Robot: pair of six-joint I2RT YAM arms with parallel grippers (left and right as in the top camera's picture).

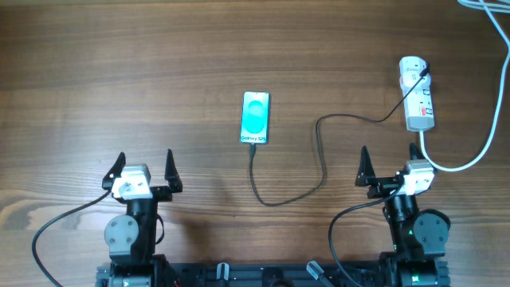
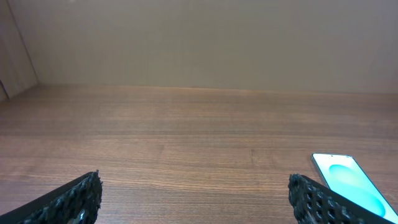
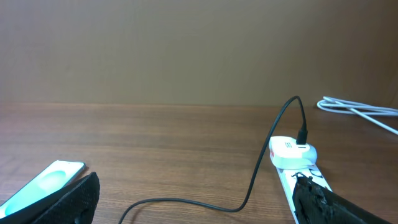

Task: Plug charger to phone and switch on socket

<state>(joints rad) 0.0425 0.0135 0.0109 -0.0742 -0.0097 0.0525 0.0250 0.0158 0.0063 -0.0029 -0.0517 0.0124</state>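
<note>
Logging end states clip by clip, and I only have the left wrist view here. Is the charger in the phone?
Observer: Overhead, the charger reaches the phone's near end; seating is too small to confirm.
Operator: Its other end?
Observer: The black plug sits in the socket, at the far right of the table.
Operator: The claws?
Observer: Left claw and right claw are both open, holding nothing.

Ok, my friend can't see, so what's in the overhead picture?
A phone with a cyan screen lies on a wooden table, a thin black charger curling from its near end to a white socket on the right. The left gripper and right gripper sit open below, holding nothing.
</note>
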